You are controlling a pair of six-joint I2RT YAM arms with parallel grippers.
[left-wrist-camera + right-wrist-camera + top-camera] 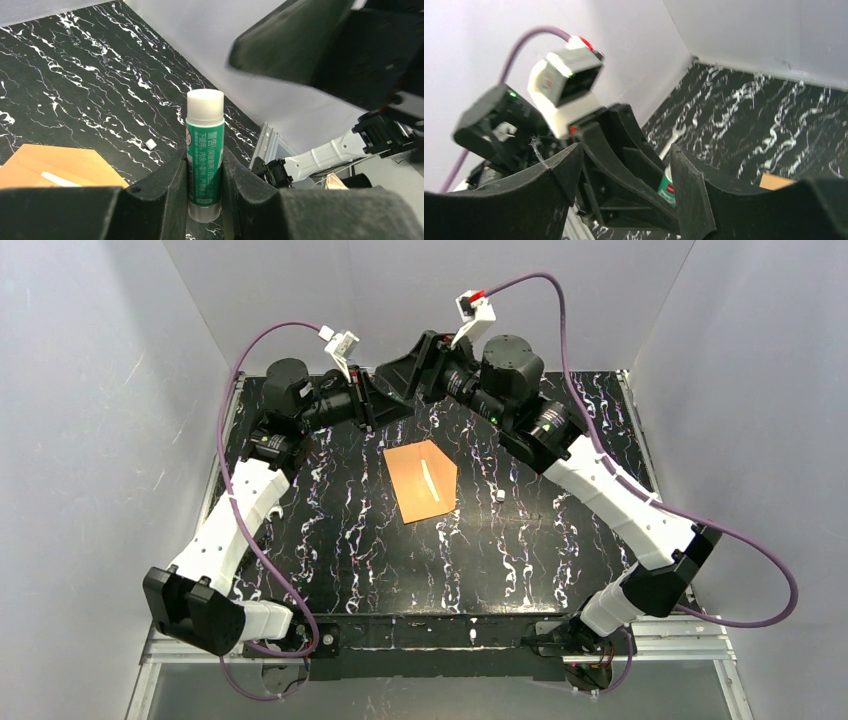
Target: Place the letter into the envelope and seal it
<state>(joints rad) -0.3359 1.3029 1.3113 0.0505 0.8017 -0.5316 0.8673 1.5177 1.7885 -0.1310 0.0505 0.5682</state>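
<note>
The orange envelope [425,480] lies flat at mid-table, its flap open to the right with a pale strip on it; a corner shows in the left wrist view [60,167]. The letter is not in view. My left gripper [205,162] is shut on a green glue stick [205,145] with a white cap, held upright above the far part of the table. My right gripper [626,155] stands open right in front of the left gripper [388,403], facing it, with the glue stick [667,187] showing past its right finger and nothing between the fingers.
A small white bit [497,496] lies on the black marbled table [350,540] right of the envelope. White walls close in the back and both sides. The two grippers nearly meet at the far middle [405,380].
</note>
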